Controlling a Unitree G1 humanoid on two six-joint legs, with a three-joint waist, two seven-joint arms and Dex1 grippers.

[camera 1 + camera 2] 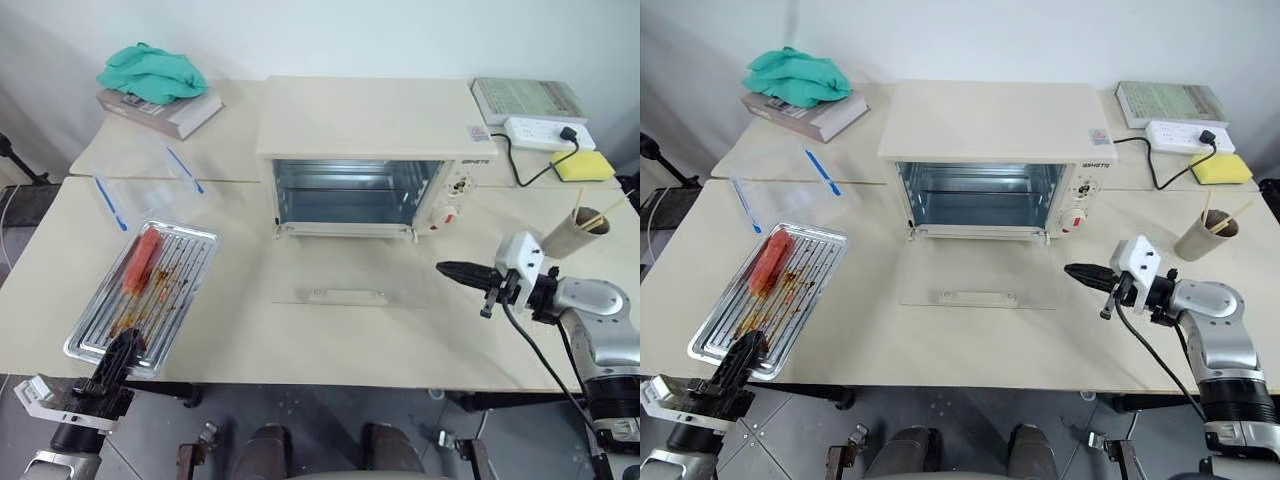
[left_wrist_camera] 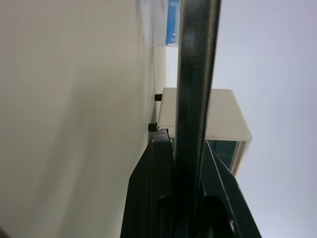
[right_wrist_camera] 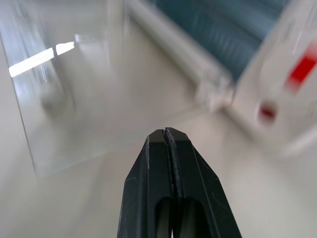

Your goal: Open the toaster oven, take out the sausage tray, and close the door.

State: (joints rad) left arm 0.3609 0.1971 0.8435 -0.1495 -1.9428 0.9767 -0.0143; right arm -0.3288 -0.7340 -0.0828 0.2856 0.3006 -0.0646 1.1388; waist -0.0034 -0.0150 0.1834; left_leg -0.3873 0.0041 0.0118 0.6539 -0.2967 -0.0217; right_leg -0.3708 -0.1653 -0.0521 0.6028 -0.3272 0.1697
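The cream toaster oven (image 1: 370, 120) stands at the table's middle back with its cavity empty. Its glass door (image 1: 345, 280) lies folded flat on the table, the bar handle (image 1: 347, 296) nearest me. The ribbed silver sausage tray (image 1: 175, 270) is held just over the table at front left, grease-stained, with one red sausage (image 1: 142, 258) on it. My left gripper (image 1: 125, 348) is shut on the tray's near rim (image 2: 195, 74) at the table's front edge. My right gripper (image 1: 445, 268) is shut on nothing, hovering just right of the open door and pointing left toward it (image 3: 165, 133).
A clear plastic container with blue clips (image 1: 150, 180) lies behind the tray. A book under a green cloth (image 1: 160, 100) is at back left. At the right are a second book (image 1: 528, 98), a power strip (image 1: 548, 131), a yellow sponge (image 1: 582, 166) and a paper cup with sticks (image 1: 575, 233).
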